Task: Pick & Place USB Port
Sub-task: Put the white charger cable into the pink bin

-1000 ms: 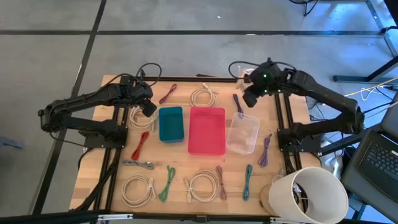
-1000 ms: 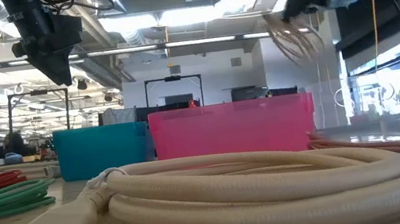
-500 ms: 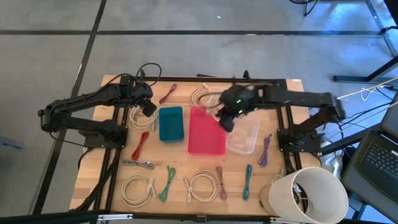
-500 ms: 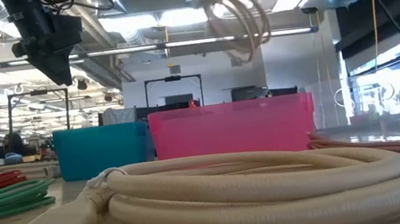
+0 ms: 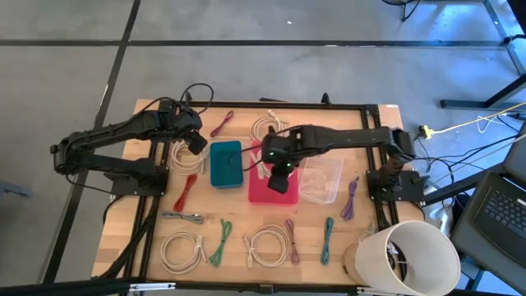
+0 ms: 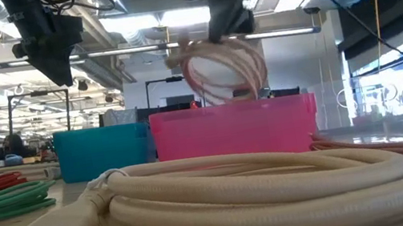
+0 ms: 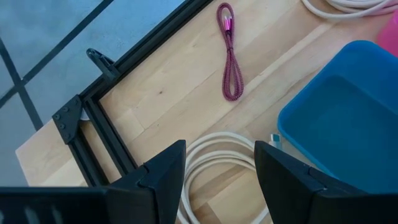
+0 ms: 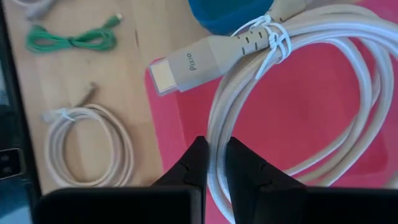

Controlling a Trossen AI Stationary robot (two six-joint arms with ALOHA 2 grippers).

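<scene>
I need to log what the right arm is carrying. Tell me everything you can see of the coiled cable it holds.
The cream cable is wound into a loose round coil, bound near one end with a thin white tie. Its flat beige plug carries small printed lettering. The right gripper is shut on the coil's strands, and the coil hangs in the air over the pink bin, above its rim in the low view. Nothing else touches it.

coiled cream cable (image 8: 292,106) over the pink bin (image 8: 186,163)
tied in loops, flat plug sticking out, hanging above the bin.
</scene>
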